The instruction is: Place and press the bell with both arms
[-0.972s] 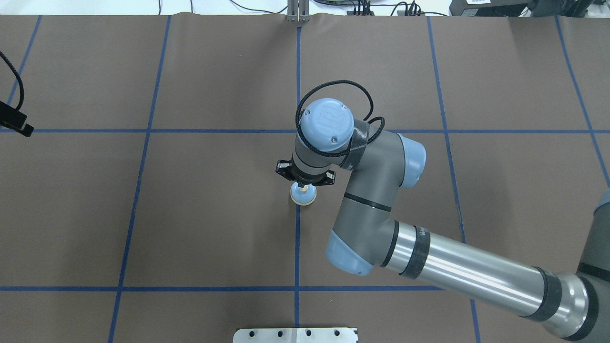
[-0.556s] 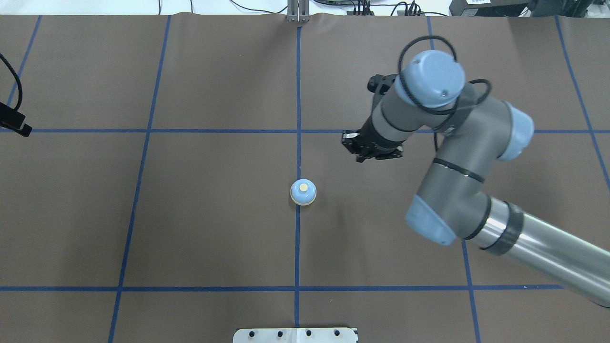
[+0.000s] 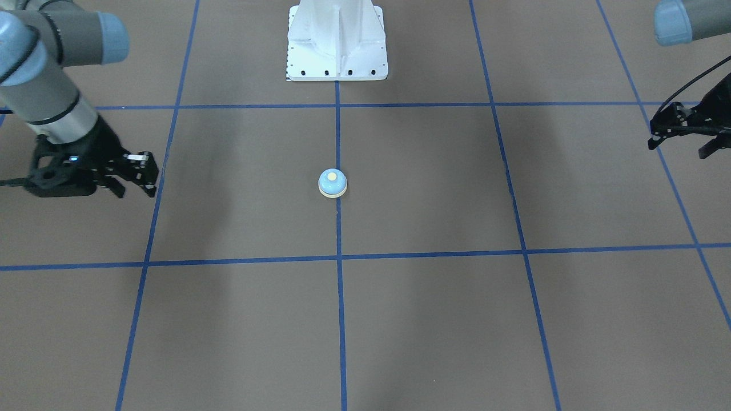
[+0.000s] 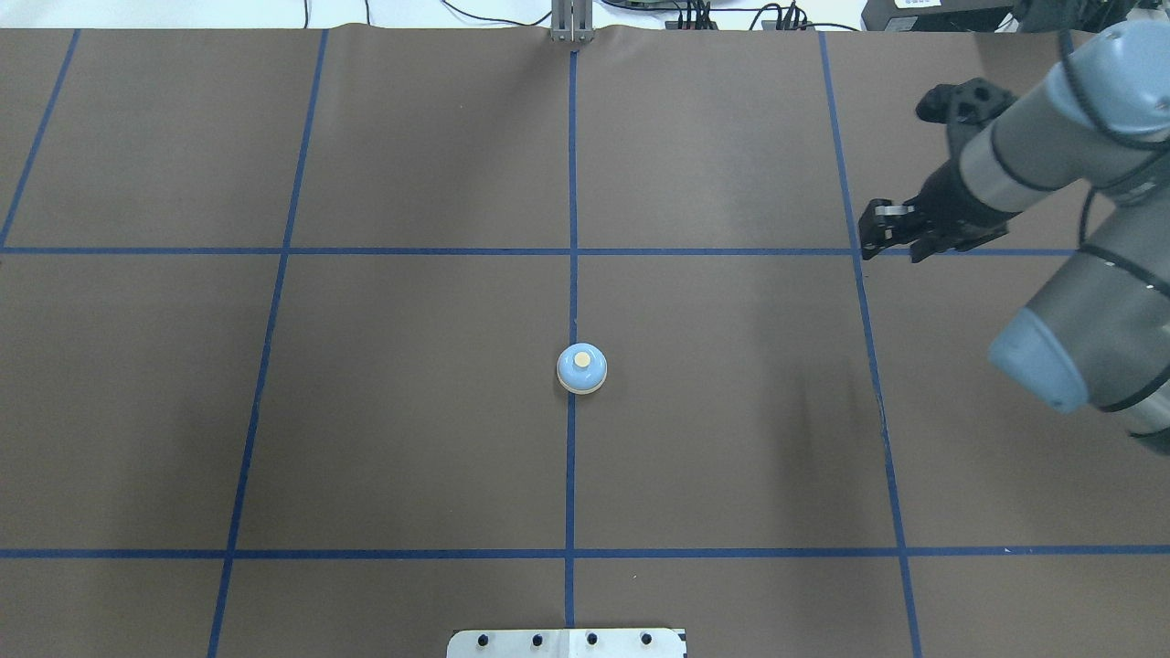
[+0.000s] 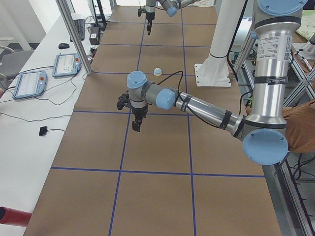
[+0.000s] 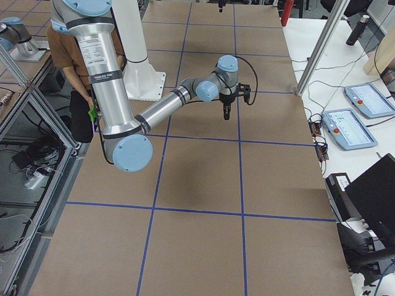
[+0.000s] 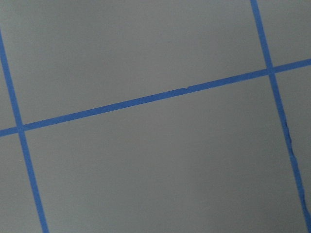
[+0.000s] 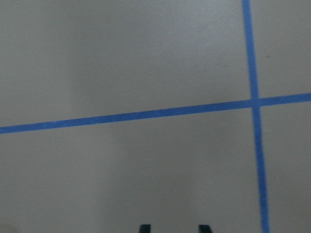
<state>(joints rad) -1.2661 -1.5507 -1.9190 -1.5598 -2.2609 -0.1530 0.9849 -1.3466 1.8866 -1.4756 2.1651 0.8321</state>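
The light-blue bell (image 4: 581, 368) with its cream button stands upright and alone on the blue centre line of the brown table; it also shows in the front view (image 3: 332, 183) and the left view (image 5: 157, 72). My right gripper (image 4: 874, 239) hangs far to the bell's right, also seen in the front view (image 3: 144, 177). Its wrist view shows two fingertips apart with nothing between them (image 8: 174, 228). My left gripper (image 3: 657, 140) is far off on the other side, near and low in the left view (image 5: 136, 126). It is wide open.
The white bolted pedestal (image 3: 337, 51) stands at the robot's edge of the table. Blue tape lines (image 4: 571, 183) divide the brown mat. A metal post (image 4: 571, 23) stands at the far edge. Control tablets (image 5: 66, 64) lie on a side bench.
The right gripper was down over the bell. It has lifted off and swung far to the right, leaving the bell standing. The left gripper has left the overhead view's left edge.
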